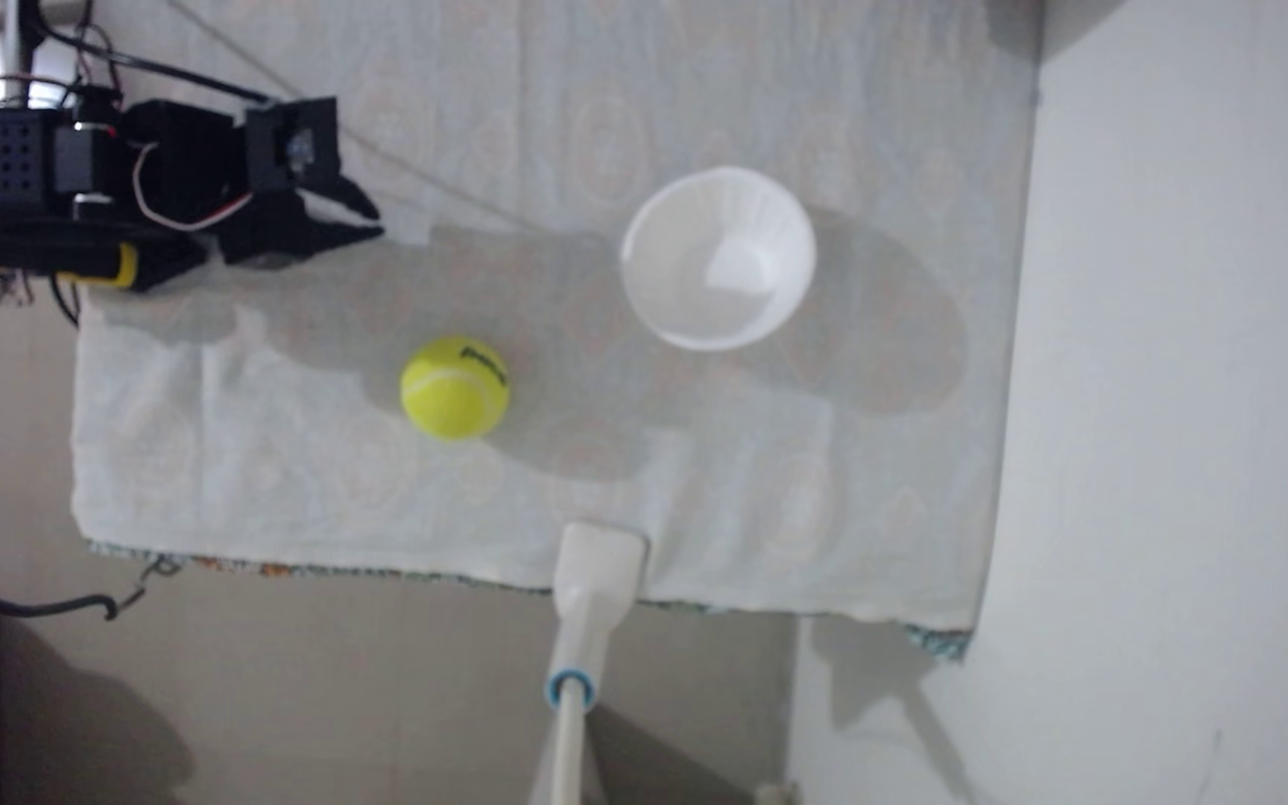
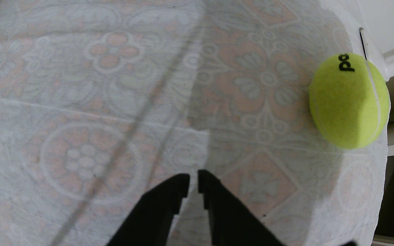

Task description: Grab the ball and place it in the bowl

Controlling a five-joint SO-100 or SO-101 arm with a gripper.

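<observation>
— Ball first: where is it?

— The fuzzy yellow-green tennis ball (image 1: pixel 455 387) sits on the pale cloth with faint flower shapes (image 1: pixel 300 480), near the middle in the fixed view. In my wrist view the ball (image 2: pixel 348 101) is far off to the right, by the cloth's edge, with black letters and a white seam on it.

— And the bowl?

— The round white thin bowl (image 1: pixel 718 259) stands on the cloth, to the right of the ball and well apart from it. It has nothing in it.

— What about your fingers?

— My black two-finger gripper (image 1: pixel 376 220) is at the left, over the cloth's far left part, well away from the ball. In the wrist view my gripper (image 2: pixel 193 176) has just a thin gap between the tips. I hold nothing.

— Anything else?

— A white stick with a blue ring (image 1: pixel 587 619) pokes in from the near edge.
</observation>
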